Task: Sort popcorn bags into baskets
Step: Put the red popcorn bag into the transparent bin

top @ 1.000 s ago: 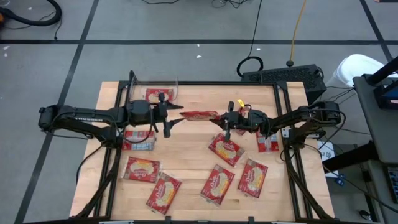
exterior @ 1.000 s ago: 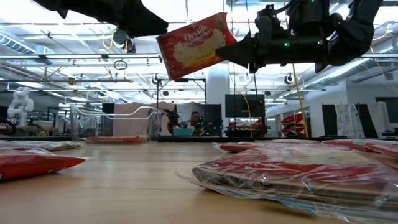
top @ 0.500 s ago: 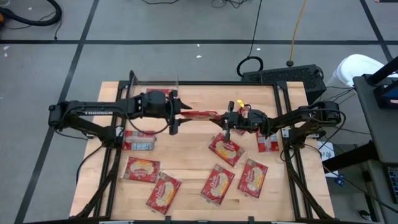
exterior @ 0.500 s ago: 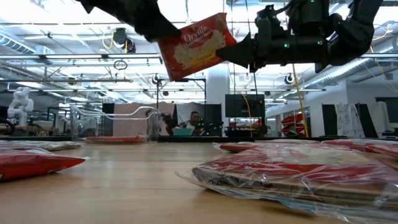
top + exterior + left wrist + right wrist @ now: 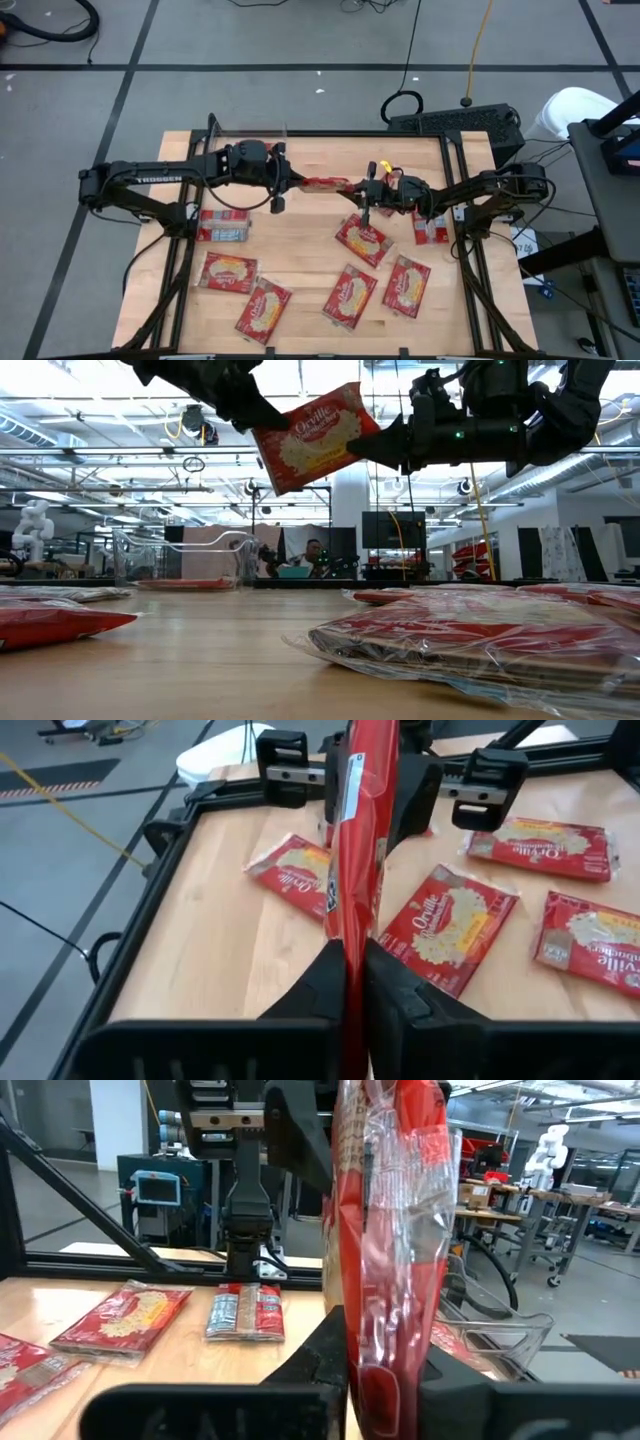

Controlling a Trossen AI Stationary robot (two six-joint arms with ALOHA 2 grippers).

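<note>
One red popcorn bag [image 5: 320,183] hangs in the air over the middle of the table, between my two grippers. My left gripper [image 5: 292,182] is shut on its left end and my right gripper [image 5: 352,190] is shut on its right end. In the low view the bag [image 5: 315,435] shows its printed face, tilted. The clear basket [image 5: 248,131] stands at the far left, mostly hidden under my left arm. Several more bags lie flat on the table, such as one [image 5: 362,238] at the middle and one [image 5: 228,271] near the front left. My left gripper pinches the bag's left end [image 5: 345,935] between its two fingers. The fingers come from the table's left, slanting a little downward. The bag stands on edge, lifted clear of the table. My right gripper pinches the bag's right end [image 5: 375,1330] between its two fingers. The fingers come about level from the table's right. The bag reaches away from them toward my left gripper, clear of the table.
A bag with its grey-blue side showing [image 5: 222,225] lies under my left arm. Other bags lie at the front [image 5: 263,307], [image 5: 349,296], [image 5: 406,285] and under my right arm [image 5: 432,228]. A black frame [image 5: 455,180] runs around the table.
My left gripper has gone toward the table's right edge, up to the held bag's left end, tipped downward, and shut on that end. The bag stays in the air in my right gripper.
</note>
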